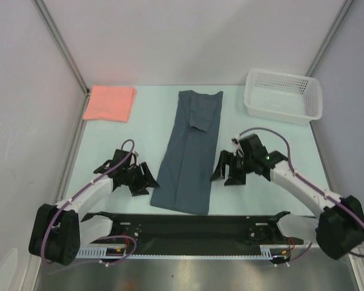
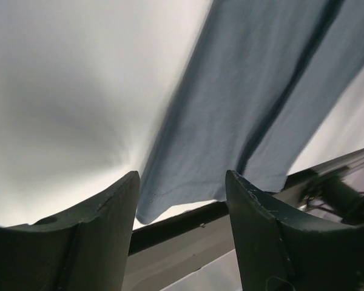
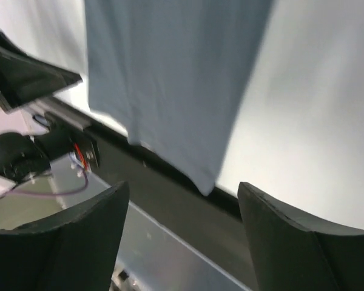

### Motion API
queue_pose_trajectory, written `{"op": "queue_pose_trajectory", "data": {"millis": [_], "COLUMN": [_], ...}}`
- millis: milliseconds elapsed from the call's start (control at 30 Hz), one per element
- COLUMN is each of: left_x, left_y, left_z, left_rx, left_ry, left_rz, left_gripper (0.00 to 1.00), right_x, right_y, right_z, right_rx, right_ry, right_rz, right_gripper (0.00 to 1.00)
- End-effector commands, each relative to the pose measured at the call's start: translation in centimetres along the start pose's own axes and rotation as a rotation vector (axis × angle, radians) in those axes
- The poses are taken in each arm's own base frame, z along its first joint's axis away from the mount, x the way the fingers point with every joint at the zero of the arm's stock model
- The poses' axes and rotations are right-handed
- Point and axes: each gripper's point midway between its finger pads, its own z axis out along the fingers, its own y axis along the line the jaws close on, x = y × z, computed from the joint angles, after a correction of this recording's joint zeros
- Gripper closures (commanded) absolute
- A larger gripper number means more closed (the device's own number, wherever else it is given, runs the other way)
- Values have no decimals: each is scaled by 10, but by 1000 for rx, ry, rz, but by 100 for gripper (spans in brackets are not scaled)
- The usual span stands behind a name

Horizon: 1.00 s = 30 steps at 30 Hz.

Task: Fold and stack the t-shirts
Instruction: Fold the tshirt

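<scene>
Left tool (image 1: 144,180) (image 2: 182,182): jaws spread, nothing between them; it sits low over the table (image 1: 145,121), just beside the left long edge of the dark blue-grey t-shirt (image 1: 188,151) near that shirt's near end, and does not appear to touch the cloth.
Right tool (image 1: 222,170) (image 3: 183,191): jaws spread wide and empty; it is raised above the table just beside the same shirt's right long edge, level with its near half.
Dark blue-grey t-shirt (image 2: 261,91) (image 3: 170,73): folded lengthwise into a long narrow strip, lying flat in the middle of the table and running from far to near; a sleeve shows folded in on top at the far end.
Shirt's near hem: reaches the black strip (image 1: 188,227) along the table's near edge; both wrist views show a hem corner right at that strip.
Salmon-pink t-shirt (image 1: 110,103): a folded rectangle, flat in the far left corner of the table, well apart from the dark shirt and both tools.
White mesh basket (image 1: 283,96): upright in the far right corner, well apart from both shirts.
</scene>
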Motion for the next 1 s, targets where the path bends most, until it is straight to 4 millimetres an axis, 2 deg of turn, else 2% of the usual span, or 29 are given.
{"op": "queue_pose_trajectory", "data": {"millis": [0,67,100,133,200,233,367,500,633,700,967], "left_x": [25,28,30,30,26,26,24,28,29,30,38], "left_y": [9,16,18,21,24,27,28,29,29,27,29], "left_z": [6,9,8,9,9,9,12,17,18,19,21], "left_rx": [-96,-146,-162,-175,-193,-205,-203,-188,-179,-168,-183], "left_ry": [71,60,55,45,6,1,-13,4,11,18,60], "left_rz": [19,23,27,15,16,4,6,14,21,26,9], "left_gripper": [36,38,39,41,42,43,48,48,47,47,47], "right_x": [39,55,74,85,96,111,119,123,118,122,124], "right_y": [18,17,3,5,2,-9,-9,-19,-15,-21,-28], "right_z": [-8,-4,5,7,16,25,42,53,63,68,74], "right_rx": [-158,-193,-175,-194,-204,-183,-185,-144,-185,-161,-129], "right_ry": [-1,-4,35,54,68,105,116,112,89,106,107], "right_rz": [63,66,117,104,129,144,134,157,209,242,274], "right_gripper": [23,25,28,31,35,36,46,48,51,51,52]}}
